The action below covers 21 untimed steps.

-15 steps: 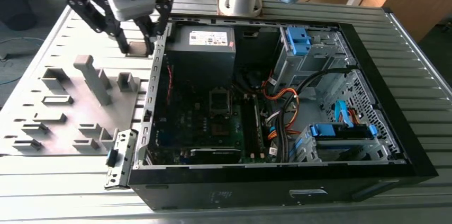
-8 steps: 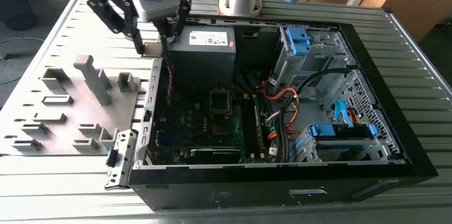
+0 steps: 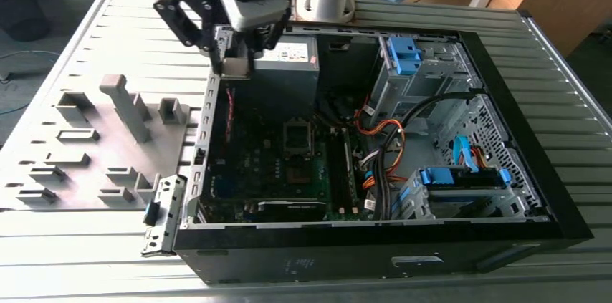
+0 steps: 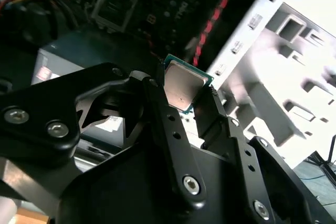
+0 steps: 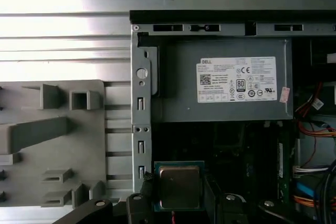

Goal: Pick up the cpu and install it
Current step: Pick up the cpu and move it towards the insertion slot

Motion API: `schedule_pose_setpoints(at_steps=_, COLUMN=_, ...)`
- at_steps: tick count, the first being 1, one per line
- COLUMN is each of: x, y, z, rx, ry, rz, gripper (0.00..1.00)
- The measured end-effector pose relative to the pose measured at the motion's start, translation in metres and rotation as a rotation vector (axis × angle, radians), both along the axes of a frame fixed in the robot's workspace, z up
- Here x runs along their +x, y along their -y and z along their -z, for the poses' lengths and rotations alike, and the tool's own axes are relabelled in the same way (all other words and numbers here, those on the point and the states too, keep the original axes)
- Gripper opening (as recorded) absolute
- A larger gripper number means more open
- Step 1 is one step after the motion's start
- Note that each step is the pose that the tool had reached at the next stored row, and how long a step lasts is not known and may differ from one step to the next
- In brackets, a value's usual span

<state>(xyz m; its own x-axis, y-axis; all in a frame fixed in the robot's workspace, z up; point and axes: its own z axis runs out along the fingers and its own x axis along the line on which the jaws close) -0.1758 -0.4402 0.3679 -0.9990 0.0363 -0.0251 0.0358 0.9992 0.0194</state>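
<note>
The cpu (image 4: 182, 83) is a small square chip with a silvery metal top and a green rim, and my gripper (image 4: 185, 94) is shut on it, one black finger (image 4: 157, 98) on each side. In the first wrist view the cpu (image 5: 178, 186) hangs over the case's edge wall, just inside the open computer case. In the exterior view my gripper (image 3: 235, 68) is above the case's back corner on that view's left, next to the grey power-supply box (image 3: 285, 66). The dark socket frame (image 3: 297, 135) on the motherboard lies lower, toward the case's middle.
The open black computer case (image 3: 383, 235) holds cables (image 3: 383, 138), blue drive brackets (image 3: 402, 49) and a green memory stick (image 3: 348, 174). A grey fixture tray (image 3: 96, 145) with upright holders lies on the slatted metal table (image 3: 574, 124) at the exterior view's left.
</note>
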Motion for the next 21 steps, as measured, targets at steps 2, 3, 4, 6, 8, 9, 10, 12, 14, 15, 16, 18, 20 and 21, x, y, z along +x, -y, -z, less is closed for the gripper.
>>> schedule_pose_setpoints(at_steps=2, x=0.009, y=0.0, z=0.0, rx=0.0, ry=-0.0001, rz=0.0, gripper=0.47)
schedule_pose_setpoints(at_steps=3, x=0.0138, y=0.0, z=0.0, rx=0.0, ry=-0.0001, rz=0.0, gripper=0.47)
schedule_pose_setpoints(at_steps=4, x=0.0182, y=0.0, z=-0.0001, rx=-0.0001, ry=-0.0003, rz=0.0, gripper=0.47)
schedule_pose_setpoints(at_steps=6, x=0.0272, y=0.0, z=0.0001, rx=0.0, ry=-0.0002, rz=0.0, gripper=0.47)
schedule_pose_setpoints(at_steps=8, x=0.0362, y=0.0, z=0.0001, rx=0.0, ry=-0.0002, rz=0.0, gripper=0.47)
schedule_pose_setpoints(at_steps=9, x=0.0411, y=0.0, z=0.0001, rx=0.0001, ry=-0.0003, rz=0.0, gripper=0.47)
schedule_pose_setpoints(at_steps=10, x=0.0456, y=0.0, z=0.0001, rx=0.0, ry=-0.0003, rz=0.0, gripper=0.47)
schedule_pose_setpoints(at_steps=12, x=0.0546, y=0.0, z=0.0001, rx=0.0, ry=-0.0004, rz=0.0, gripper=0.47)
schedule_pose_setpoints(at_steps=14, x=0.0636, y=0.0, z=0.0001, rx=-0.0001, ry=-0.0005, rz=0.0, gripper=0.47)
schedule_pose_setpoints(at_steps=15, x=0.0681, y=0.0, z=0.0002, rx=-0.0001, ry=-0.0005, rz=0.0, gripper=0.47)
schedule_pose_setpoints(at_steps=16, x=0.0728, y=0.0, z=0.0002, rx=0.0, ry=-0.0005, rz=0.0, gripper=0.47)
schedule_pose_setpoints(at_steps=18, x=0.0808, y=0.0, z=0.0002, rx=-0.0001, ry=-0.0006, rz=0.0, gripper=0.47)
schedule_pose_setpoints(at_steps=20, x=0.0847, y=0.0, z=0.0003, rx=0.0, ry=-0.0006, rz=0.0, gripper=0.47)
schedule_pose_setpoints(at_steps=21, x=0.0849, y=0.0001, z=0.0003, rx=0.0, ry=-0.0005, rz=0.0, gripper=0.47)
